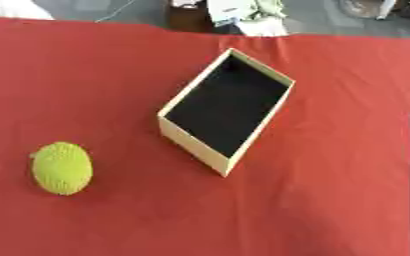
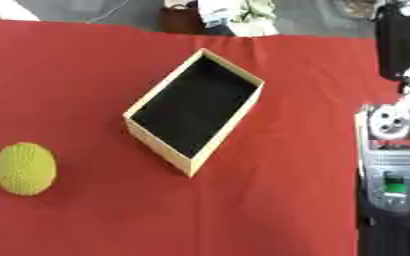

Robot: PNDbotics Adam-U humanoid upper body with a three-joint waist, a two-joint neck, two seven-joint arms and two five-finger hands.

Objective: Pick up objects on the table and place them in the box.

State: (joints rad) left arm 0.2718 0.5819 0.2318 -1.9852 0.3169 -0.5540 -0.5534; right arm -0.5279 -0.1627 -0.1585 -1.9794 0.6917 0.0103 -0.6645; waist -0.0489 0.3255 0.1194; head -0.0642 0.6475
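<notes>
A yellow-green bumpy toy fruit lies on the red tablecloth (image 1: 331,200) at the left, well apart from the box. The open cream box (image 1: 227,108) with a black inside sits askew in the middle, and nothing shows inside it. Part of my right arm (image 2: 390,150), silver and black with a green light, stands along the right edge in the right eye view, reaching up to a black segment (image 2: 399,45) at the top right. No hand shows in either view.
Beyond the table's far edge there is clutter (image 1: 235,15) on a grey floor. Bare red cloth stretches between the toy fruit and the box and along the front.
</notes>
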